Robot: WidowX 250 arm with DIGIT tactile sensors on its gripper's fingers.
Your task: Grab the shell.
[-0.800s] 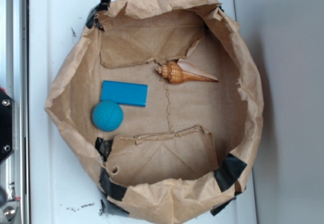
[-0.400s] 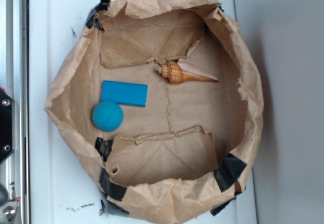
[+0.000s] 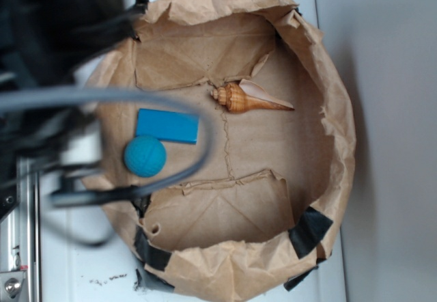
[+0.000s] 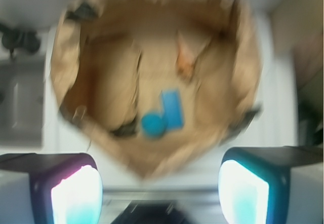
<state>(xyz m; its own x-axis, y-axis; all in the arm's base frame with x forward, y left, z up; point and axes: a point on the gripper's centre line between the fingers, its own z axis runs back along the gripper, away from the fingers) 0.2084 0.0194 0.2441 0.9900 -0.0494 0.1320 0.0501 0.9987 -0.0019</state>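
The pincer (image 4: 159,183) is seen in the wrist view with its two light-padded fingers (image 4: 76,196) set wide apart and nothing held between them. It hangs well above the near rim of the crumpled brown paper bag (image 3: 341,124), which has been rolled down into a shallow bowl and taped at its corners with black tape (image 3: 308,228). In the exterior view only a dark, blurred mass of arm and a grey looping cable (image 3: 136,100) are shown at the left.

The small orange-brown spiral conch shell (image 3: 247,99) lies on its side on the bag floor, ribbed end toward the arm and pointed tail away, well apart from the pincer. A flat blue rectangular block (image 3: 168,126) and a blue textured ball (image 3: 145,156) lie between arm and shell, the ball touching the block (or nearly so).

Several risks may be judged from here. The ball could be knocked if the descent is made too early. The bag wall or the torn paper flap (image 3: 198,63) beside the shell could be snagged. The tapering tail could slip from the fingers if the shell is gripped there rather than across the whorls. The white bench (image 3: 75,261) lies beneath.
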